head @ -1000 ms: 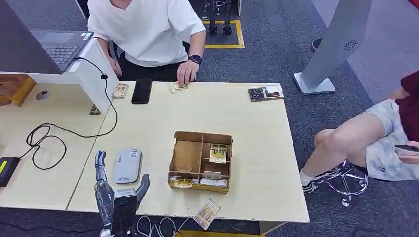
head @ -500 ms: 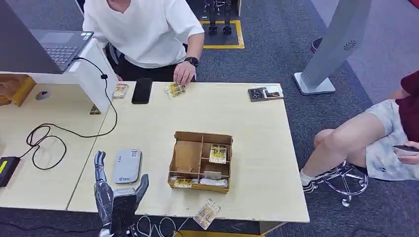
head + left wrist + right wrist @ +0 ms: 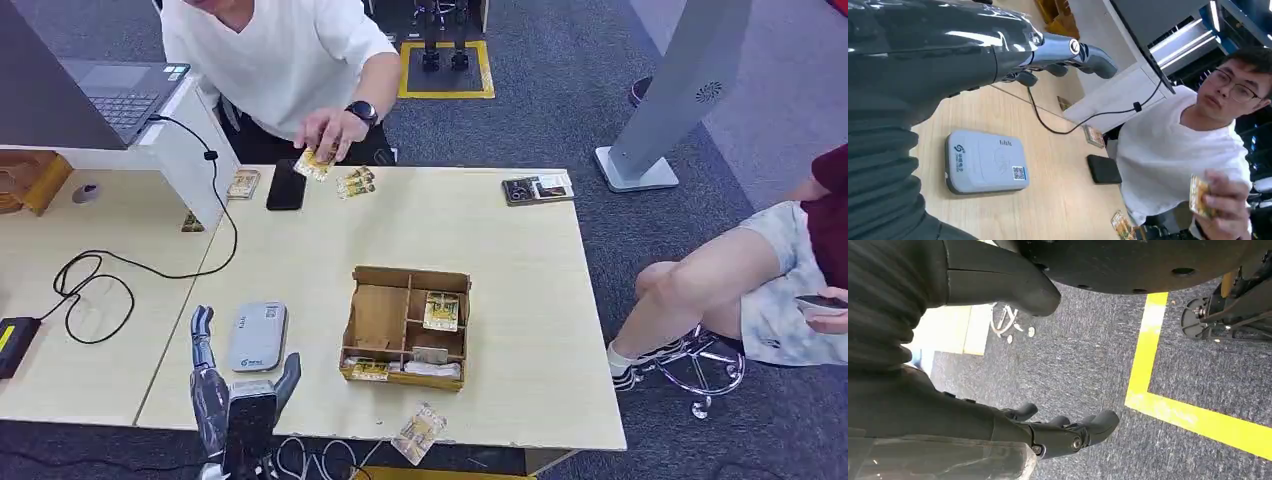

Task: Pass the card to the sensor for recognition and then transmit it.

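My left hand (image 3: 233, 398) hovers at the table's front edge with its fingers spread and nothing in it, just short of the grey card sensor (image 3: 257, 336). The left wrist view shows the same hand (image 3: 948, 55) above the sensor (image 3: 984, 162). At the far edge a person in a white shirt holds a gold card (image 3: 313, 163) off the table, seen too in the left wrist view as the card (image 3: 1198, 196). More cards (image 3: 357, 182) lie beside a black phone (image 3: 287, 185). My right hand (image 3: 998, 430) hangs empty over the carpet, fingers loosely extended.
A compartmented cardboard box (image 3: 361, 272) with cards stands mid-table. One card packet (image 3: 419, 433) overhangs the front edge. A black cable (image 3: 90, 280), a laptop (image 3: 120, 95) on a white riser, and a card holder (image 3: 538, 189) lie around. A second person (image 3: 760, 290) sits at the right.
The person has picked a card up from the far edge and lifted it leftward above the phone. My left hand has stayed in place.
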